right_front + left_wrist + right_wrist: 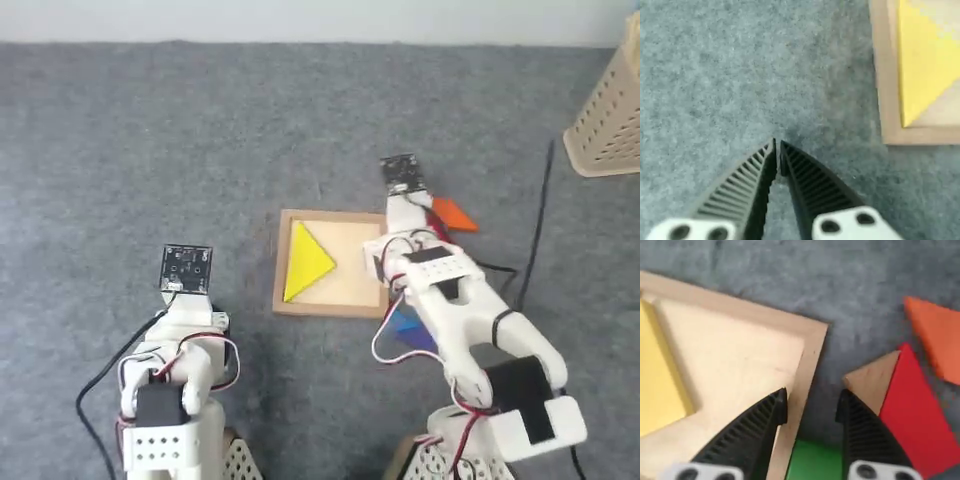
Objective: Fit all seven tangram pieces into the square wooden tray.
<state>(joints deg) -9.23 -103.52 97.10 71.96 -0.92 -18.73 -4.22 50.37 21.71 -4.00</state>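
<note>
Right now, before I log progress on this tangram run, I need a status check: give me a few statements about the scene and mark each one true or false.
1. The yellow triangle piece lies inside the square wooden tray. True.
2. The left gripper is shut on a tangram piece. False: it is shut, but it holds nothing and sits over bare grey carpet.
3. The right gripper is open, with its fingers on either side of the tray's rim. True.
4. The red wooden piece sits in the tray. False: it lies on the carpet outside the tray.
</note>
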